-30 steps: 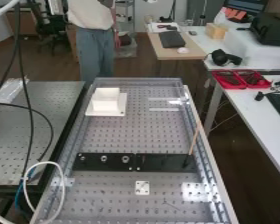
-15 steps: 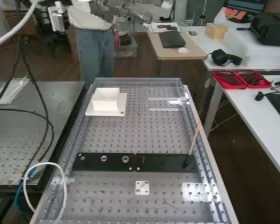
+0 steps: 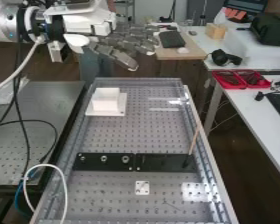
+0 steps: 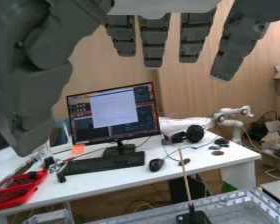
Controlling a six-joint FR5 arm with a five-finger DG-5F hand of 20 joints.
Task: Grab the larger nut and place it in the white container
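Perforated grey metal forms the bench top [image 3: 114, 136], bounded by raised pale rails and laid out like a fixture, presumably so that parts can be kept at known spots. On its near half the larger round metal nut [image 3: 104, 158] is seated on a flat black bar [image 3: 114, 166], between the smaller metal nut [image 3: 82, 158] and the round metal bearing [image 3: 125, 159]. Each part is set apart from its neighbour, probably so that one can be gripped without the others being disturbed. Farther off, left of the middle, the white box-shaped container [image 3: 106, 103] is mounted on a white base plate [image 3: 120, 111], likely to keep it steady when the nut is dropped in; whether anything lies inside cannot be told. The dark grey robot hand [image 3: 116, 54] is held well above the bench's far left part, its fingers spread and extended, nothing pinched; a descent toward the bar seems to be called for, with the close neighbours to be avoided. At the right, a thin wooden rod [image 3: 194, 137] is propped aslant. Beyond the right rail, red trays [image 3: 240, 79] are placed on a white desk [image 3: 260, 117], where a black-framed monitor [image 4: 114, 112] is also stood.
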